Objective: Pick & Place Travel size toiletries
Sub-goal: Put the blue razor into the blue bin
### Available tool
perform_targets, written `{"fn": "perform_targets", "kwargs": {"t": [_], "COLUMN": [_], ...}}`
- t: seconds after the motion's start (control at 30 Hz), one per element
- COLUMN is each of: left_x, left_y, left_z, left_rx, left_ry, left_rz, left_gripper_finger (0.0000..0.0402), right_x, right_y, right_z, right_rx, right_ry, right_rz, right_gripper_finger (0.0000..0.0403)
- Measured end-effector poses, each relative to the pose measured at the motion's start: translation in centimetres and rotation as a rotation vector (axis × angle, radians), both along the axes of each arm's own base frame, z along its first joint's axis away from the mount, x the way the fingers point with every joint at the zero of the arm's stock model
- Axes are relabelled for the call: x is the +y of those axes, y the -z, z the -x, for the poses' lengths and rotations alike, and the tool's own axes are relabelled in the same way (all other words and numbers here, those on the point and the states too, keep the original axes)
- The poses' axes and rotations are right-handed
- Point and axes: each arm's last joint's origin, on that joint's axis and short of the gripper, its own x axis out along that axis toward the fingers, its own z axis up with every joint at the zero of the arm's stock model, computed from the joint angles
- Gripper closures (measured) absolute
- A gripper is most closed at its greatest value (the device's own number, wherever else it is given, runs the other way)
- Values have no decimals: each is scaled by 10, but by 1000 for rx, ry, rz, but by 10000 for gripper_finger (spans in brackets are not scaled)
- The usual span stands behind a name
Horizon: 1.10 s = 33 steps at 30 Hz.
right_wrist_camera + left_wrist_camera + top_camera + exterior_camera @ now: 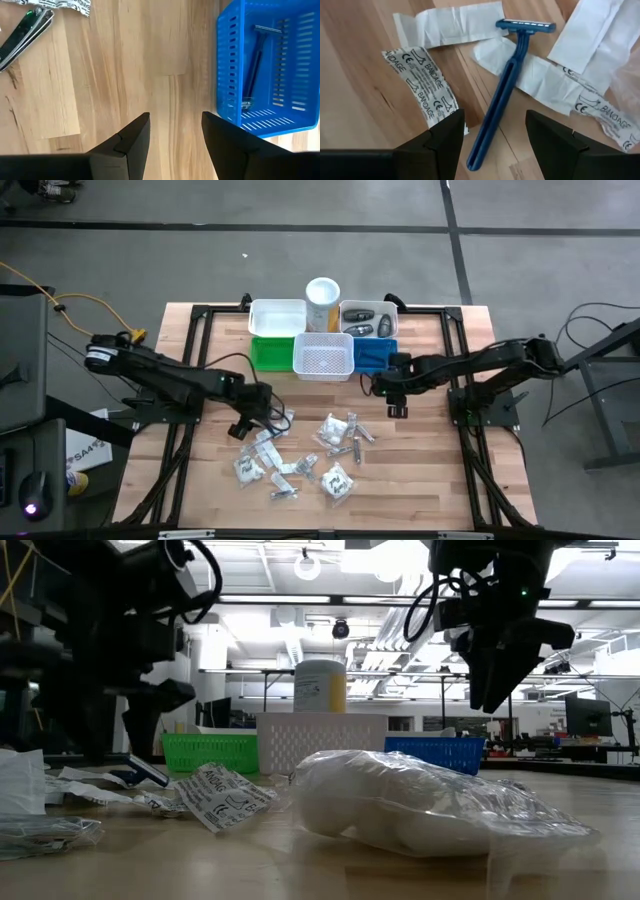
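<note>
Your left gripper (492, 137) hangs released, jaws either side of a blue razor (506, 90) lying among bandage packets (422, 85) on the tabletop (350, 75). Your right gripper (175, 132), empty and spread, sits just beside the blue bin (265, 65), which probably holds another razor.

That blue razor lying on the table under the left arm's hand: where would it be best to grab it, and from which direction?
Probably mid-handle, from straight above. The blue razor lies flat on the wood, partly on the bandage packets, so only its upper side is free. The handle is long, straight and narrow, and would fit across the left hand, whose fingers stand open to either side of it. The wide head is a poorer grip.
</note>
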Motion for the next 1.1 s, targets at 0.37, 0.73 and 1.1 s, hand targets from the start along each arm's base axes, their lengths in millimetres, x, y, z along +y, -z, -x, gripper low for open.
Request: {"fn": "perform_targets", "kwargs": {"t": [0.37,0.73,1.1], "left_x": [0,0,-1], "left_y": [15,17,-10], "left_z": [-4,-4,-15], "left_rx": [68,85,135], "left_ry": [42,41,40], "left_rz": [-41,-46,-49], "left_gripper_finger": [240,345,370], "right_x": [2,2,10], "right_y": [0,0,0], "right_z": [0,0,-3], "right_rx": [-3,-9,-54], "right_ry": [5,45,37], "right_rz": [-4,-15,-33], "right_gripper_finger": [231,231,231]}}
